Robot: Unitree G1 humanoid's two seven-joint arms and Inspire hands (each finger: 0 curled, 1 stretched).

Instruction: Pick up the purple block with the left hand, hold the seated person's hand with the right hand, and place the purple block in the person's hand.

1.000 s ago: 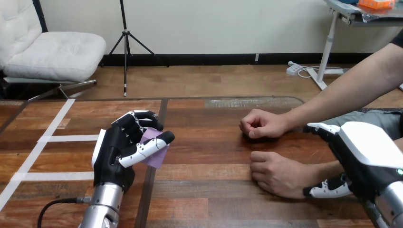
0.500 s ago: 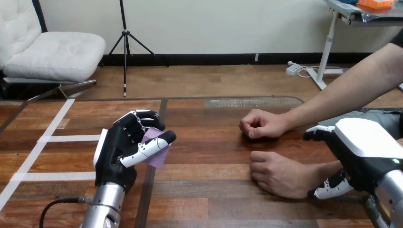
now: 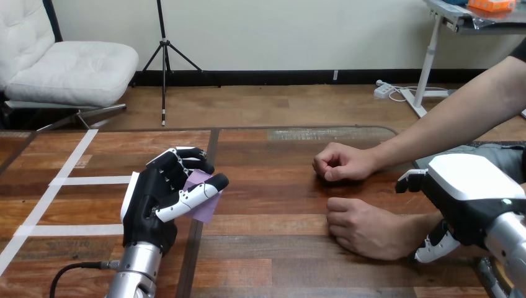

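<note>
While curled round a thin, matte purple block with the left hand, hovers over the table's left half. Below, glossy dark wood planks, white tape strips toward the left edge. At the right edge, right hand beside the person's nearer fist; cannot tell its grip.

Left hand covers most of the purple block; right hand's contact with the person's wrist is hidden.

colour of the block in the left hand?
Light purple. The block is pinched between the thumb and fingers of the left hand, and the head view shows it best.
</note>
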